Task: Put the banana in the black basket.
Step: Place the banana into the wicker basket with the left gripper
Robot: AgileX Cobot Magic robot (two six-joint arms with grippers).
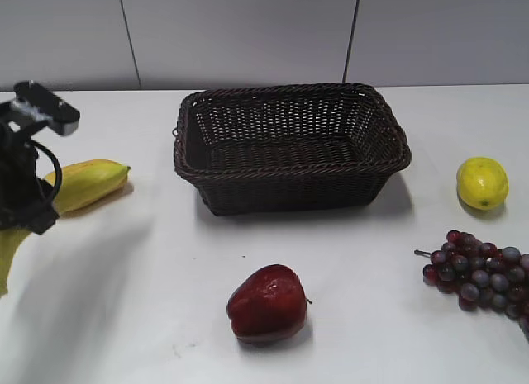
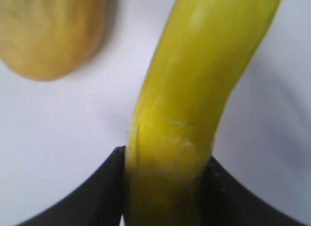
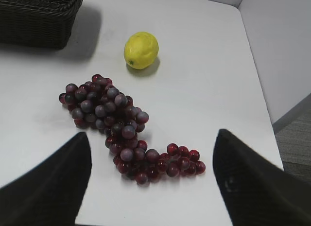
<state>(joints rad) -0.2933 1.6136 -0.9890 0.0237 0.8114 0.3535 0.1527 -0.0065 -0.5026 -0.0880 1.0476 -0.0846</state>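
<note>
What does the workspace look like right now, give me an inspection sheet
Surface: white table, bare between items.
Job's things: banana held in left tool; black basket empty.
Clutter: stubby yellow fruit, red apple, lemon, grapes.
Grippers: left tool shut on banana; right tool open above grapes.
Cables: black cable on left arm.
Surroundings: grey panelled wall.

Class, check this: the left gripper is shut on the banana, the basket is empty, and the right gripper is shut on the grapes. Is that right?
Not quite. The right wrist view shows the right gripper open above the grapes, not holding them. The left gripper is shut on the banana, and the basket is empty.
</note>
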